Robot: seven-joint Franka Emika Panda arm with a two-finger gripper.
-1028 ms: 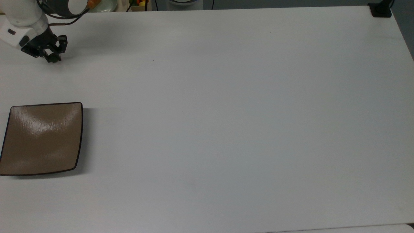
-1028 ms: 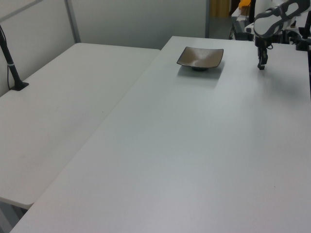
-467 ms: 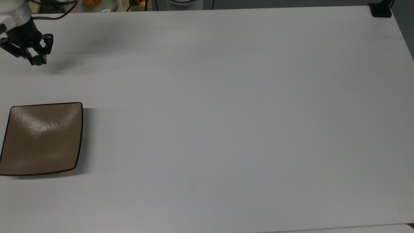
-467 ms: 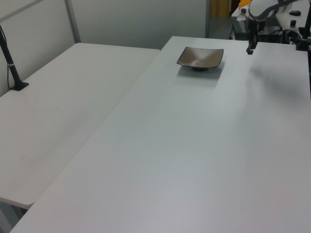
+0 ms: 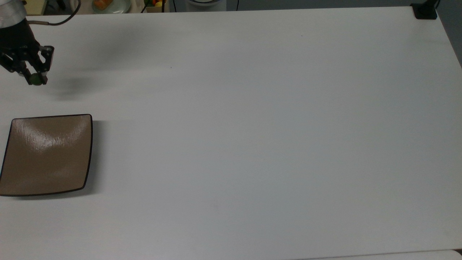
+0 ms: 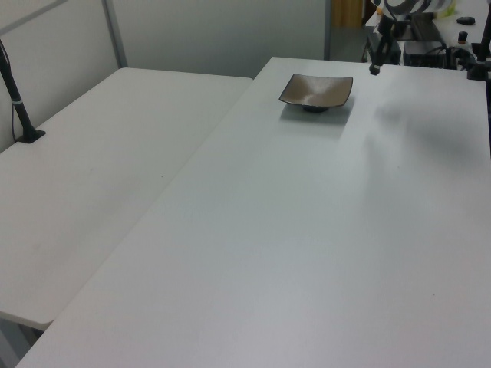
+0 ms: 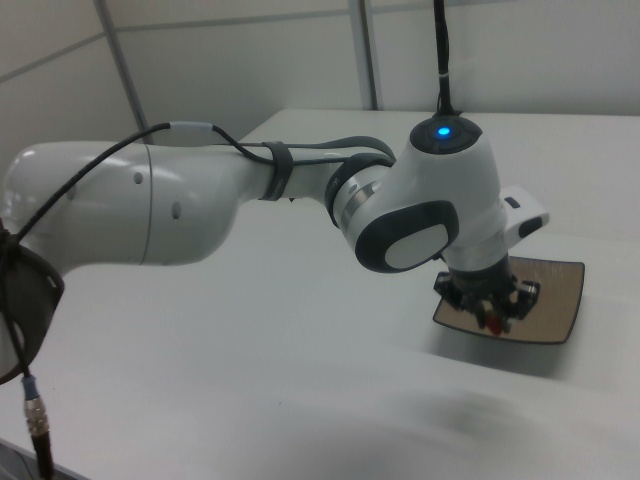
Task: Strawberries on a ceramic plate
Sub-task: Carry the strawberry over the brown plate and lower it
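Strawberries (image 5: 35, 79) are down to one small berry, pinched in your hand (image 5: 35, 80) and held above the worktop (image 5: 252, 126), near the ceramic plate (image 5: 47, 155) but not yet over it. You look mid-carry: bring the berry over the plate's centre, lower, then release.

White table (image 5: 252, 126), black corner mount (image 5: 425, 11)
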